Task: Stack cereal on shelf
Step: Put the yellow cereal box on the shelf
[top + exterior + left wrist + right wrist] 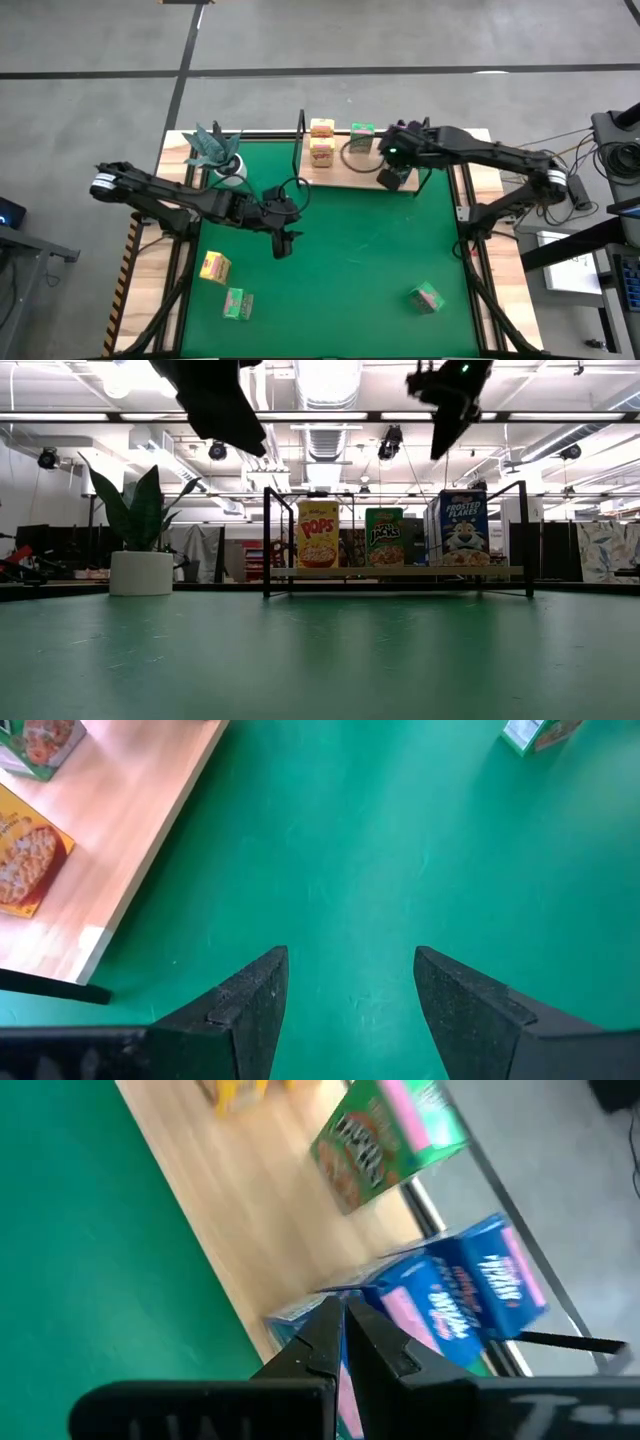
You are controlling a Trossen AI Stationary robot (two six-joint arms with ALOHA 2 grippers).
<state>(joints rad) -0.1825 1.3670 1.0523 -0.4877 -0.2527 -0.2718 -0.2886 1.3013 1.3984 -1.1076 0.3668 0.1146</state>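
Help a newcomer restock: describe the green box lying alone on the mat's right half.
Start at the green mat and go to its near right corner, away from the shelf. The lone green cereal box lies there tilted; the two other loose boxes lie together on the opposite, left side.

Looking past your right gripper (pixel 345 1342), you see its jaws pressed together with nothing between them, just in front of a blue cereal box (pixel 470 1295) with pink marks. That box stands on the light-brown shelf board (pixel 255 1220). Farther along the board stands a green cereal box (pixel 385 1140), blurred, and a yellow one (pixel 238 1090) barely shows at the edge. The green mat (pixel 90 1260) lies beside the board.
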